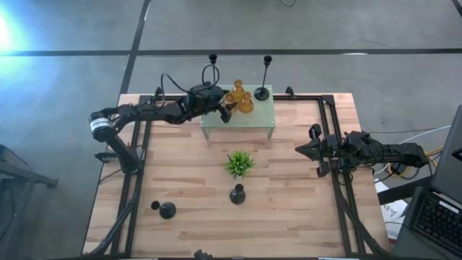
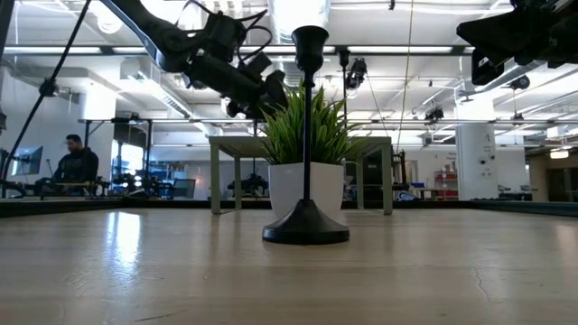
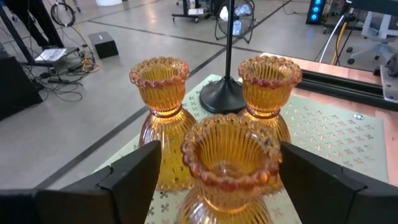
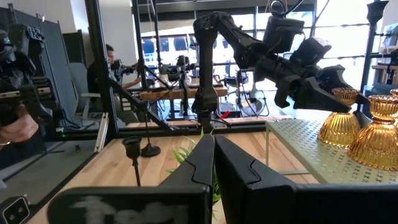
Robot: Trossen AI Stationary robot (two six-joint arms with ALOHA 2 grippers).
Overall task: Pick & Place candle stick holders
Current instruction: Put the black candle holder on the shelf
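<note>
Left gripper (image 1: pixel 225 110) hovering wide open around nearest amber holder (image 3: pixel 230 158), not gripping (three amber holders clustered on green stand (image 1: pixel 253 124), beside tall black holder (image 1: pixel 263 87)); right gripper (image 1: pixel 303 149) waiting at table's right, fingers closed

A spiky green plant (image 1: pixel 239 164) in a white pot stands mid-bench (image 1: pixel 188 209), near a pale green perforated stand (image 1: pixel 253 124); a seated person (image 2: pixel 76 167) shows beyond.
</note>
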